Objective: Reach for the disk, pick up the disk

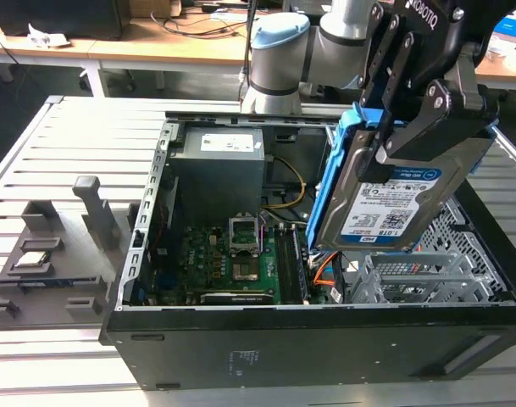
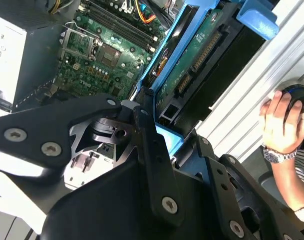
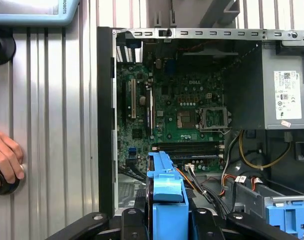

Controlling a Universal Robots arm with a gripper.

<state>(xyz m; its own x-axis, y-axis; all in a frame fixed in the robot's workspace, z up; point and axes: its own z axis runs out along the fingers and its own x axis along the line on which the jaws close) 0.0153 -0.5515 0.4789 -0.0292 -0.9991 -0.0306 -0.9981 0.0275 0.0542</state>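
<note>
Ribbed metal counter carries the open black computer case. My gripper is clamped on the disk, lifted above the case; below it I see green motherboard, perforated drive cage and orange cables.

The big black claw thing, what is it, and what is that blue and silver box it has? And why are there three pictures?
The claw is a gripper on the end of a robot arm. Its black fingers are shut on the disk, a silver hard drive with blue side rails, lifted above an open computer case. Inside the case you can see the green circuit board. The case lies on a ribbed metal table.

One picture comes from a camera standing off to the side. The other two come from cameras riding on the arm, looking down past the gripper into the case. In those you also see a person's hand resting on the table beside the case.
</note>
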